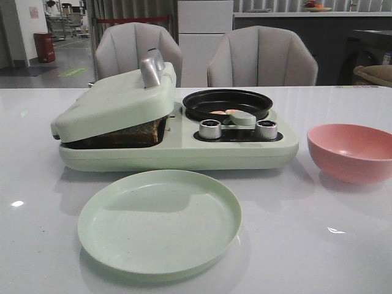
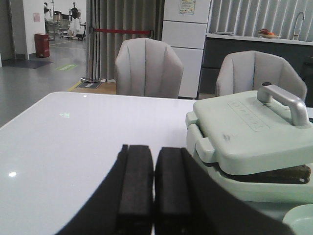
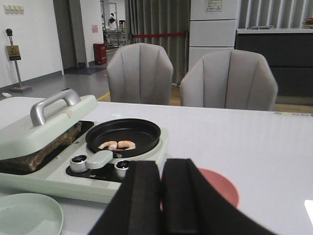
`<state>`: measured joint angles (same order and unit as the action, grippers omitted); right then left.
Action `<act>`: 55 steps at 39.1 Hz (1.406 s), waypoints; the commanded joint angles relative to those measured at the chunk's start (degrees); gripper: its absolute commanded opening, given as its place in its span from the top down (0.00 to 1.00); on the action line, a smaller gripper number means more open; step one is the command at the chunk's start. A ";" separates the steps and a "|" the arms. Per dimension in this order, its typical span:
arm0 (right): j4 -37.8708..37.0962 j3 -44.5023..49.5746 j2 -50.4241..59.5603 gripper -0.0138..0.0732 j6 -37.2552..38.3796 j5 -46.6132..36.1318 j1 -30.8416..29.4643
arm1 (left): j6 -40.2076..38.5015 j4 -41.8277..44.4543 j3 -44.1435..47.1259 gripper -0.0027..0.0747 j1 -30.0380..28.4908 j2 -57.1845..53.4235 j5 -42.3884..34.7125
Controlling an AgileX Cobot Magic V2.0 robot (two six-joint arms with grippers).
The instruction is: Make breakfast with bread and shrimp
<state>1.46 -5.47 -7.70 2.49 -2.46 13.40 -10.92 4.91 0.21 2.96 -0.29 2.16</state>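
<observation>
Both claws, left gripper (image 2: 154,196) and right gripper (image 3: 161,200), mostly closed, empty, short of the breakfast maker (image 1: 184,150). Bread (image 1: 131,131) pinched under the lid (image 1: 116,101) at its left end: soft, crushable, best lifted by crust. Shrimp (image 1: 225,112) in the pan (image 1: 228,103), right half: small, probably slippery.

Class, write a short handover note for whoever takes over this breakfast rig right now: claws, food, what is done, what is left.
Left claw: mostly shut, holding nothing, near the breakfast maker.
Right claw: mostly shut, holding nothing, above the pink bowl.
Bread: under the tilted lid, dark at the edge.
Shrimp: in the black pan.
Done: both foods are in the cooker.
Left: lift the lid, move bread and shrimp to the green plate.
</observation>
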 commanded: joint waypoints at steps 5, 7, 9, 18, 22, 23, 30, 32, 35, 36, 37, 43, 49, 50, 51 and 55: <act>-6.78 1.93 3.72 0.66 5.86 -6.48 -4.08 | -0.59 -0.49 1.37 0.82 -0.12 -0.91 -4.67; -6.66 2.68 5.12 0.66 5.86 -6.42 -4.91 | -0.59 -0.49 1.37 0.82 -0.12 -0.91 -4.67; -6.21 3.47 6.29 0.66 5.86 -6.42 -5.49 | -0.59 -0.49 1.37 0.82 -0.12 -0.91 -4.67; -3.84 6.03 9.55 0.66 5.86 -5.67 -7.37 | -0.59 -0.49 1.37 0.82 -0.12 -0.91 -4.67; -3.84 6.03 9.55 0.66 5.86 -5.23 -8.33 | -0.59 -0.49 1.37 0.82 -0.12 -0.91 -4.67; -3.84 6.03 9.55 0.66 5.86 -5.23 -8.51 | -0.59 -0.49 1.37 0.82 -0.12 -0.91 -4.67; -3.84 6.03 9.55 0.66 5.86 -5.23 -8.78 | -0.59 -0.49 1.37 0.82 -0.12 -0.91 -4.67; -3.84 6.03 9.55 0.66 5.86 -5.17 -8.78 | -0.59 -0.49 1.37 0.82 -0.12 -0.91 -4.67; -3.84 6.03 9.55 0.66 5.86 -5.17 -8.78 | -0.59 -0.49 1.37 0.82 -0.12 -0.91 -4.67; -3.84 6.03 9.55 0.66 5.86 -5.17 -8.78 | -0.59 -0.49 1.37 0.82 -0.12 -0.91 -4.67; -3.84 6.03 9.55 0.66 5.86 -5.17 -8.78 | -0.59 -0.49 1.37 0.82 -0.12 -0.91 -4.67; -3.84 6.03 9.55 0.66 5.86 -5.17 -8.78 | -0.59 -0.49 1.37 0.82 -0.12 -0.91 -4.67; -3.84 6.03 9.55 0.66 5.86 -5.17 -8.78 | -0.59 -0.49 1.37 0.82 -0.12 -0.91 -4.67; -3.84 6.03 9.55 0.66 5.86 -5.17 -8.78 | -0.59 -0.49 1.37 0.82 -0.12 -0.91 -4.67; -3.84 6.03 9.55 0.66 5.86 -5.17 -8.78 | -0.59 -0.49 1.37 0.82 -0.12 -0.91 -4.67; -3.84 6.03 9.55 0.66 5.86 -5.17 -8.78 | -0.59 -0.49 1.37 0.82 -0.12 -0.91 -4.67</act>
<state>-2.15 1.48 0.62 8.42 -3.42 4.89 -10.92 4.91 0.21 2.96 -0.29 2.16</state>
